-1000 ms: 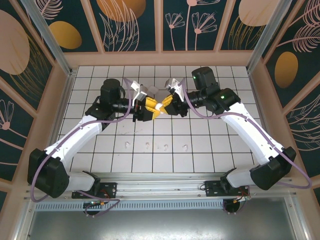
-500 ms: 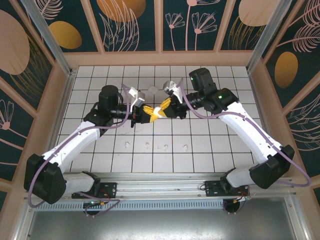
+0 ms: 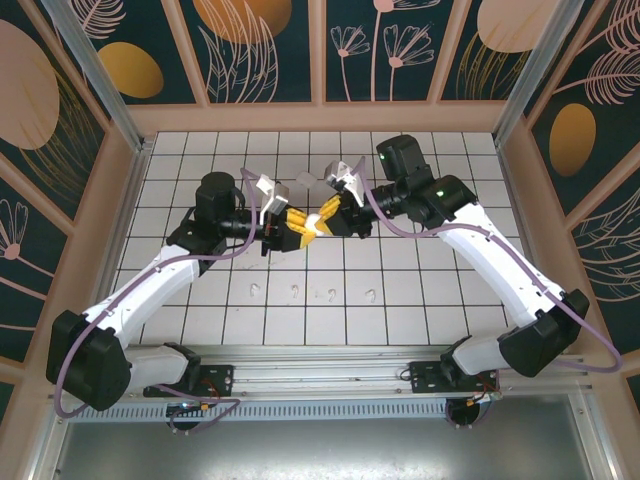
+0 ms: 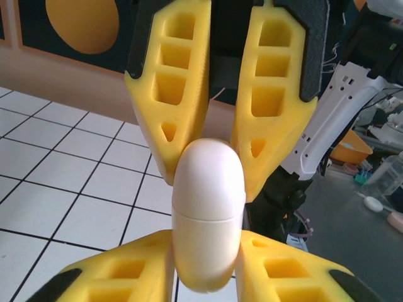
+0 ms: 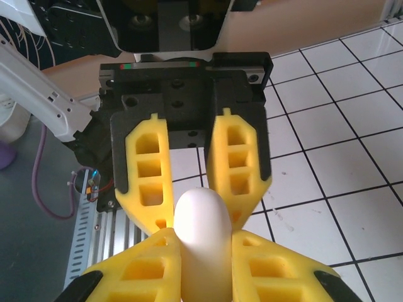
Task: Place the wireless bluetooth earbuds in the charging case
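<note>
My two arms meet over the middle of the tiled table [image 3: 455, 290]. Since a second ago the joined grippers have sunk slightly toward the near side. Over the last half second almost nothing has moved. I take that to mean the reaching is over and my right grip is settled.

My left gripper [image 3: 302, 224] is pinched on the charging case [image 3: 312, 221], and my right gripper [image 3: 323, 217] is pinched on it from the opposite end, so the case hangs in the air between them, clear of the tiles. In the left wrist view my own fingers [image 4: 132, 267] clamp the part below the case's seam [image 4: 206, 217]. The right gripper's fingers [image 4: 173, 126] press the domed part above it. The seam looks closed all the way round, so the lid is not yet lifted. Prying it open is, I judge, the step I am on.

The four wireless bluetooth earbuds [image 3: 294, 291] lie where they were, in a loose row on the tiles nearer my bases and well apart from the case. None is in it yet.
</note>
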Action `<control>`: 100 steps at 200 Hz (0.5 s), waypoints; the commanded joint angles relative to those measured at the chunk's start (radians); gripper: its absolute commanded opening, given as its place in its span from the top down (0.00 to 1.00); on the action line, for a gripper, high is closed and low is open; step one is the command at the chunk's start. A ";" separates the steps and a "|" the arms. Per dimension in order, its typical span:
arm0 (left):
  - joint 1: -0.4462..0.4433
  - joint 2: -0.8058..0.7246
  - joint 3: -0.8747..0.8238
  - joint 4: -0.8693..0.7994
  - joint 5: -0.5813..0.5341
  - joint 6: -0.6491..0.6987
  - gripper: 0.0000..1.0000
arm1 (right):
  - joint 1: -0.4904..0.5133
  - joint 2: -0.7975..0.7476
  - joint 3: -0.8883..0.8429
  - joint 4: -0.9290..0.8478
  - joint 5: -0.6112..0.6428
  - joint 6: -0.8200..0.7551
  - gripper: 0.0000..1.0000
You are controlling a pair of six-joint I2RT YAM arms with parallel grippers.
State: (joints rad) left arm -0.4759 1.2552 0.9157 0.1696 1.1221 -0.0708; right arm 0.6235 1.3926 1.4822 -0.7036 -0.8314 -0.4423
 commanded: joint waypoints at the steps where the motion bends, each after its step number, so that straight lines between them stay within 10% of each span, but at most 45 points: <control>1: -0.006 -0.010 -0.019 0.058 0.008 -0.017 0.66 | 0.016 0.018 0.045 -0.036 -0.035 -0.041 0.92; 69: -0.007 0.004 -0.006 0.054 0.026 -0.003 0.61 | 0.016 0.048 0.062 -0.052 -0.038 -0.070 0.92; 100: -0.008 0.013 0.000 0.014 0.033 0.031 0.90 | 0.016 0.055 0.064 -0.056 -0.039 -0.078 0.92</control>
State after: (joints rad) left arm -0.4774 1.2579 0.9062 0.1799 1.1217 -0.0776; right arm 0.6304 1.4372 1.5051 -0.7441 -0.8440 -0.4862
